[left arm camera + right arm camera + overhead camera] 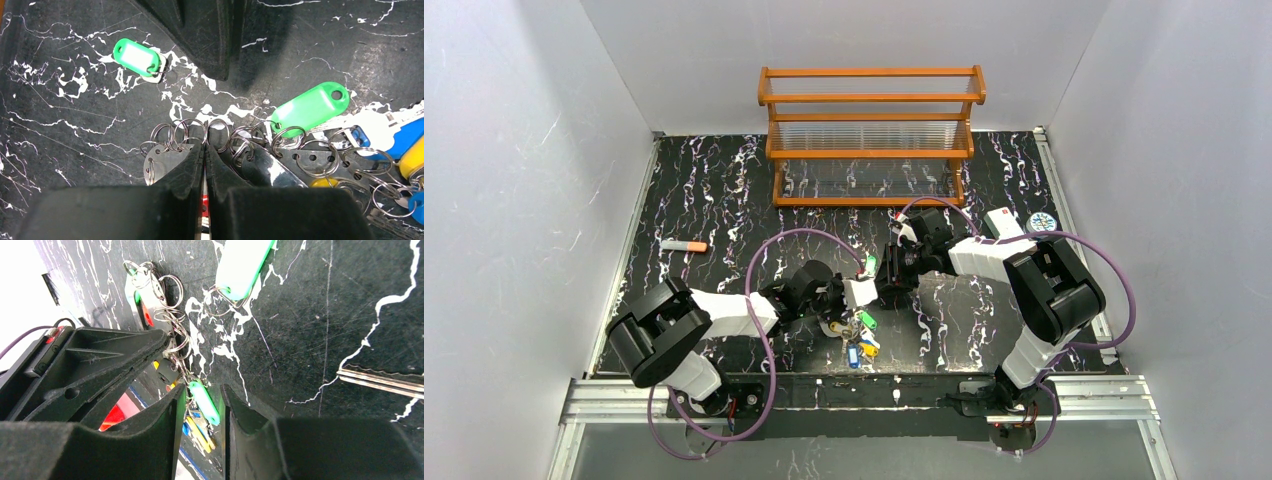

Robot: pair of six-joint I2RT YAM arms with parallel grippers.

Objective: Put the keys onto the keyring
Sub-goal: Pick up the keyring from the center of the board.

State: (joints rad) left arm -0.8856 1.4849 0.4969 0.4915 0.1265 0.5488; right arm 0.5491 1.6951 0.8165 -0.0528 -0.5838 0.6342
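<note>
The keyring (162,162) is a flat silver strip with holes, strung with several small split rings. It lies on the black table. My left gripper (205,146) is shut on its edge, and in the top view it (856,306) sits just above the bunch of keys (861,338). Green (312,107), blue (417,137) and yellow (415,160) tagged keys hang from the strip. One loose green-tagged key (136,56) lies apart, also seen in the top view (870,263) and the right wrist view (242,265). My right gripper (202,396) is open and empty, hovering beside it (892,270).
A wooden rack (871,135) stands at the back. An orange-tipped grey stick (684,245) lies at the left. A white box (1002,222) and a round patterned tin (1043,222) sit at the right. A bare silver blade (380,382) lies near my right gripper.
</note>
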